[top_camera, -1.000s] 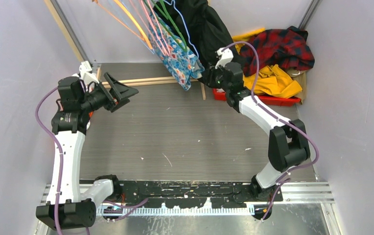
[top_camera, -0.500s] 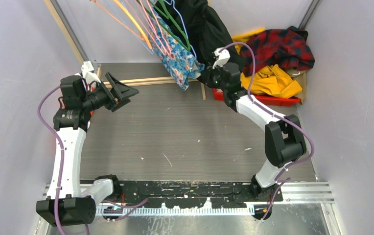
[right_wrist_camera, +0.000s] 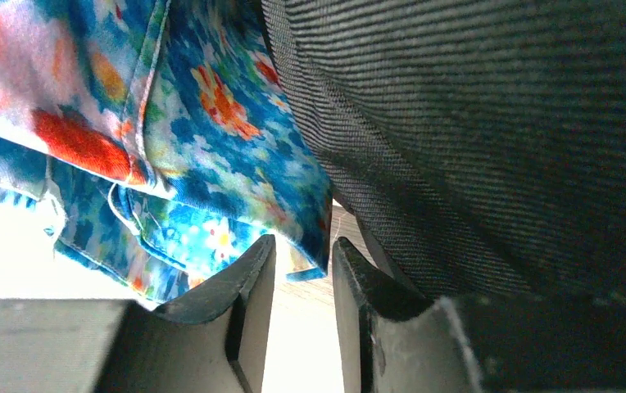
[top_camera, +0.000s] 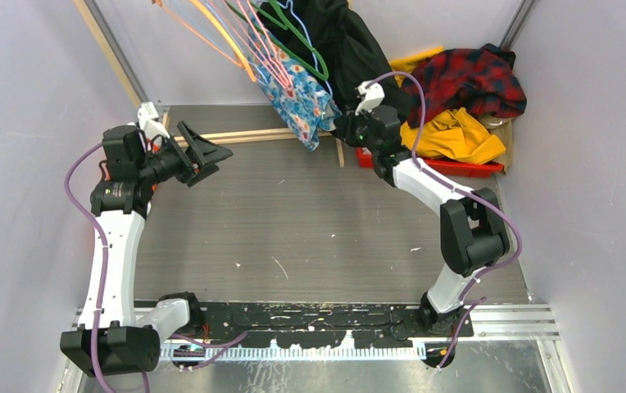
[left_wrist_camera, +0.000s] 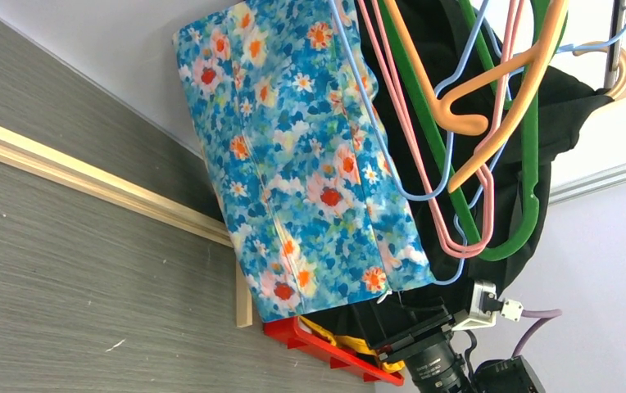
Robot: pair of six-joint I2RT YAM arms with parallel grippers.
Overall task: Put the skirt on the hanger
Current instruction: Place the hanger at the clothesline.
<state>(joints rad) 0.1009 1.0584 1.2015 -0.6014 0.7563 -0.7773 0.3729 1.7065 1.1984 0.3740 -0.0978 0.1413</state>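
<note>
The skirt [top_camera: 300, 97] is hanging among the coloured hangers [top_camera: 252, 33] at the back. Its lower corner is dangling just above the right gripper [right_wrist_camera: 301, 246], whose jaws are standing slightly apart on nothing, while the left gripper [top_camera: 207, 149] is hovering well away, spread wide and empty. A pull on that corner, or a snag on the black coat [top_camera: 351, 49] pressing beside it, is probably risking the thin fabric sliding off or the tangled bunch swinging. Below, a grey ribbed table [top_camera: 293, 221] is carrying a wooden strip [top_camera: 244, 135] and a red tray [top_camera: 457, 167] of heaped clothes, with pale walls closing in.
</note>
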